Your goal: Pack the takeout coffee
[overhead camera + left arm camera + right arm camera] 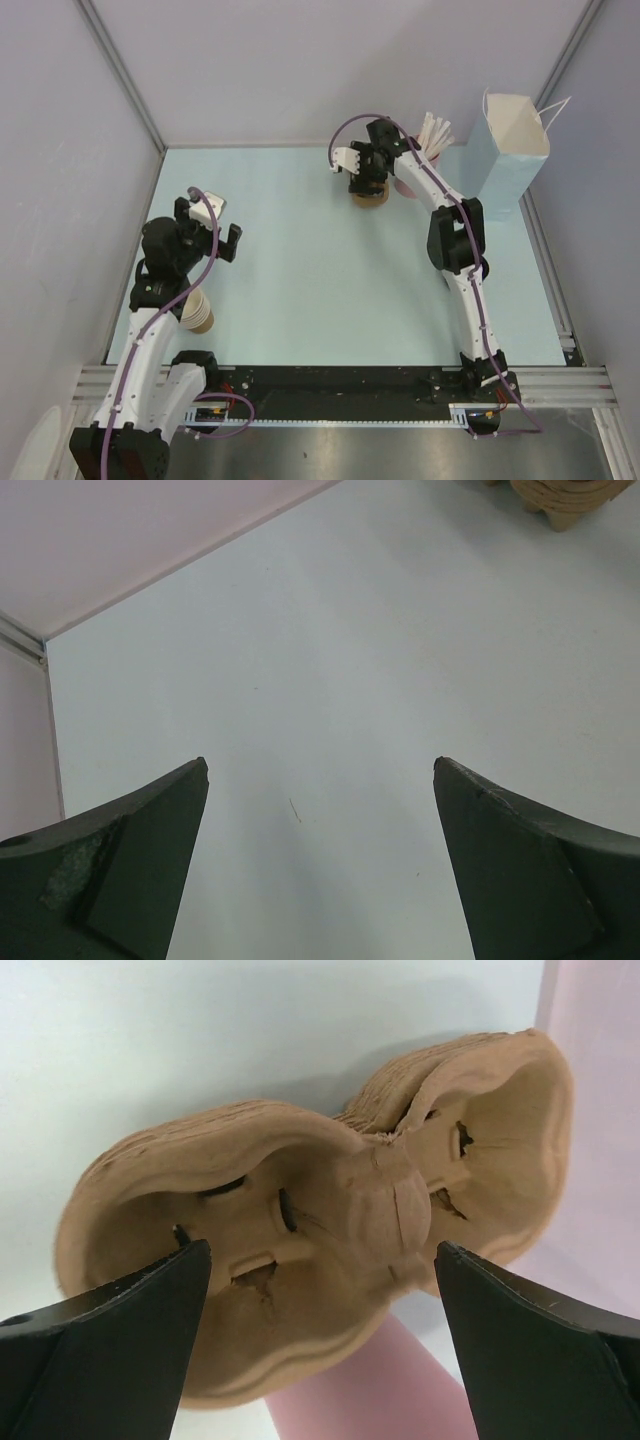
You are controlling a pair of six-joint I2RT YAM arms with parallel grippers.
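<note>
So, left gripper (pixel 320 768): jaws spread wide and holding nothing (only bare table (pixel 330 630) shows between the two fingers).
Right gripper (pixel 322 1250): jaws just as wide apart, also gripping nothing.
Carrier stack (pixel 250 1170): a pile of brown moulded-pulp two-cup trays, lying under and ahead of the right jaws, its middle ridge roughly between the fingers. I cannot tell whether either finger touches it. From the left jaws it sits far ahead and to the right, with only a corner in view.
Takeout coffee: I cannot pick it out in any view, so I cannot tell where it stands relative to either pair of jaws.
Pink surface (pixel 340 1390): shows below the near edge of the carrier stack, between the right fingers.
Straws (pixel 437 130): white, just beyond the right jaws and to their right.
Paper bag (pixel 512 150): pale blue, upright, mouth open, further right of the right jaws, past the straws.
Lidless cups (pixel 200 310): a tan stack behind the left jaws, close beside that arm.
</note>
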